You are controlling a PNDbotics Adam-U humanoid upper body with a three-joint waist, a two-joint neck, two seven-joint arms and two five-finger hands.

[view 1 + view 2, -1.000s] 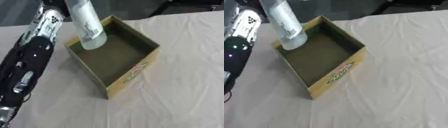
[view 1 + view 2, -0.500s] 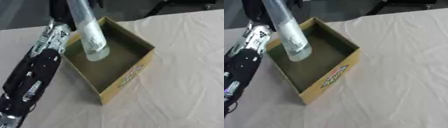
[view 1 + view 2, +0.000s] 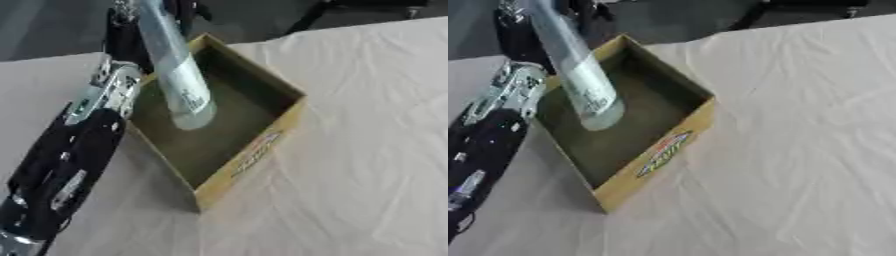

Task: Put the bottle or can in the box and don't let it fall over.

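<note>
Bottle (image 3: 179, 82) hangs tilted below left hand (image 3: 131, 30), which grips its top, base w/in box (image 3: 262, 145) but prob. not yet down; release left.

bottle (image 3: 179, 82) top and left hand (image 3: 131, 30) (grip unclear) cut off by upper edge

Covered by a wrinkled pale beige cloth, the table (image 3: 367, 125), spreading right of the left hand (image 3: 131, 30). Beyond its far edge, level with that hand, a dark grey floor (image 3: 52, 25) and black furniture legs (image 3: 350, 7). Evenly, softly lit.
</note>
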